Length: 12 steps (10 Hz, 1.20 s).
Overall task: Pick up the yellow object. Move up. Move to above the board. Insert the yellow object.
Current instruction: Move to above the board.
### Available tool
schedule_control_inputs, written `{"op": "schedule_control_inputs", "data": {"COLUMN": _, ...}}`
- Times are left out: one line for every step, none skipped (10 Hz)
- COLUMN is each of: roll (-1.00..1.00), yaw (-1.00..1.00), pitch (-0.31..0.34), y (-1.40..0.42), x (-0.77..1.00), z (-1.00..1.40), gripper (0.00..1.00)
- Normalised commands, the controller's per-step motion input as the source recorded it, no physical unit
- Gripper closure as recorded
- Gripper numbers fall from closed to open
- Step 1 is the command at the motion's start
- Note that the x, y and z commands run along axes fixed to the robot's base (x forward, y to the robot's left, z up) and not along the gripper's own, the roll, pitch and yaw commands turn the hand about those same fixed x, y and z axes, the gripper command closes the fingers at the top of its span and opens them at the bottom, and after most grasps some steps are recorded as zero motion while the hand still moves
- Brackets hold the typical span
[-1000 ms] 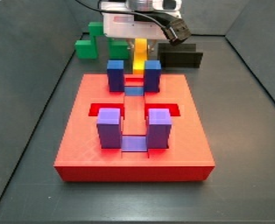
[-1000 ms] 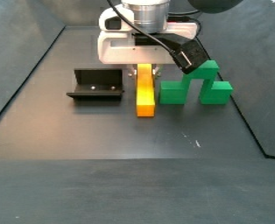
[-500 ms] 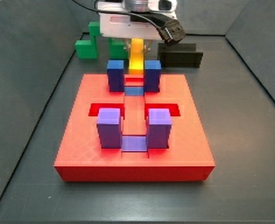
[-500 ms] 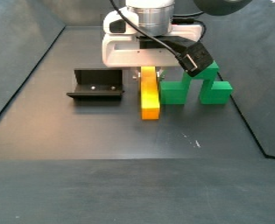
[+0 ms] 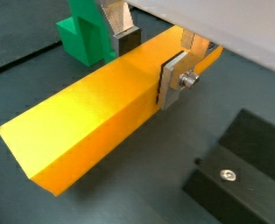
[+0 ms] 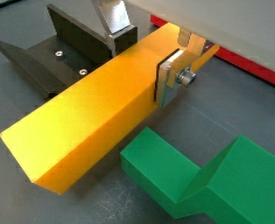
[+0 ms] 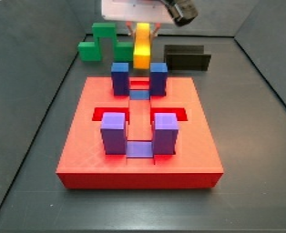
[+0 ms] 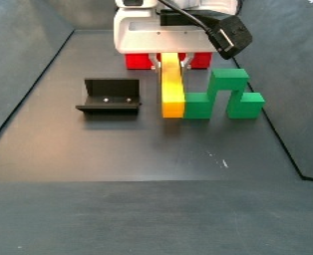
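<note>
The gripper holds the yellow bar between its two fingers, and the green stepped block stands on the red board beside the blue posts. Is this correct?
One part is wrong. The gripper does hold the yellow bar, but the green stepped block stands on the dark floor beside the bar, not on the red board with the blue posts. Both side views show it.

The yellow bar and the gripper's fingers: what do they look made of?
The yellow bar, clamped in the gripper, looks like matte plastic, possibly printed: flat even colour, crisp edges, no glare. The fingers look like brushed metal: silver plates with a screw head, though the finish is hard to judge.
</note>
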Motion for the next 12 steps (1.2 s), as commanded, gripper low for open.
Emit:
{"op": "schedule_control_inputs", "data": {"roll": 0.0, "yaw": 0.01, "pitch": 0.006, "y": 0.0, "x": 0.0, "z": 1.4, "gripper": 1.0}}
{"op": "schedule_control_inputs", "data": {"roll": 0.0, "yaw": 0.0, "pitch": 0.015, "y": -0.01, "x": -0.03, "z": 1.4, "gripper": 1.0}}
{"op": "schedule_control_inputs", "data": {"roll": 0.01, "yaw": 0.0, "pitch": 0.011, "y": 0.0, "x": -0.01, "z": 1.4, "gripper": 1.0}}
{"op": "schedule_control_inputs", "data": {"roll": 0.01, "yaw": 0.0, "pitch": 0.034, "y": 0.0, "x": 0.01, "z": 1.4, "gripper": 1.0}}
{"op": "schedule_control_inputs", "data": {"roll": 0.01, "yaw": 0.0, "pitch": 0.059, "y": 0.0, "x": 0.02, "z": 1.4, "gripper": 1.0}}
{"op": "schedule_control_inputs", "data": {"roll": 0.01, "yaw": 0.0, "pitch": 0.064, "y": 0.0, "x": 0.01, "z": 1.4, "gripper": 1.0}}
{"op": "schedule_control_inputs", "data": {"roll": 0.01, "yaw": 0.0, "pitch": 0.058, "y": 0.0, "x": 0.02, "z": 0.84, "gripper": 1.0}}
{"op": "schedule_control_inputs", "data": {"roll": 0.01, "yaw": 0.0, "pitch": 0.056, "y": 0.0, "x": 0.03, "z": 0.45, "gripper": 1.0}}
{"op": "schedule_control_inputs", "data": {"roll": 0.01, "yaw": 0.0, "pitch": 0.051, "y": 0.0, "x": 0.05, "z": 0.23, "gripper": 1.0}}
{"op": "schedule_control_inputs", "data": {"roll": 0.02, "yaw": -0.04, "pitch": 0.158, "y": -1.4, "x": -0.05, "z": 0.24, "gripper": 1.0}}
{"op": "schedule_control_inputs", "data": {"roll": 0.02, "yaw": -0.04, "pitch": 0.148, "y": -1.4, "x": -0.06, "z": 0.22, "gripper": 1.0}}
{"op": "schedule_control_inputs", "data": {"roll": 0.05, "yaw": -0.01, "pitch": 0.104, "y": -1.4, "x": -0.05, "z": 0.22, "gripper": 1.0}}
